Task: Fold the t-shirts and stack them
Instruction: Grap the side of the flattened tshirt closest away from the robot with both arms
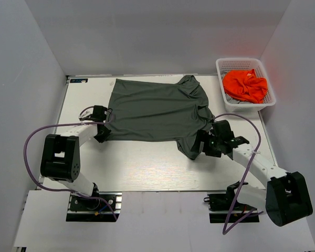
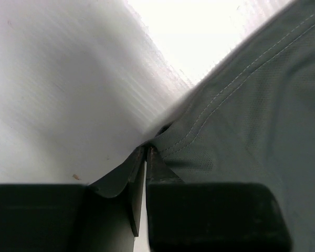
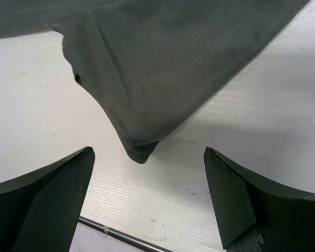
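Nearest me, left hand (image 2: 146, 153) pinches the near-left corner of the dark olive-grey thin-fabric t-shirt (image 1: 152, 110); right hand (image 3: 148, 151) gapes wide.

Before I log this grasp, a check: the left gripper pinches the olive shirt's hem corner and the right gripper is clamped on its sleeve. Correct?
Not quite: the right gripper is open, the sleeve tip lying untouched by its fingers, per the right wrist view. The left gripper does pinch the olive shirt's corner.

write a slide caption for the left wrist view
Left pincer closed on the stitched corner of the olive-grey t-shirt, which lies on the white table.
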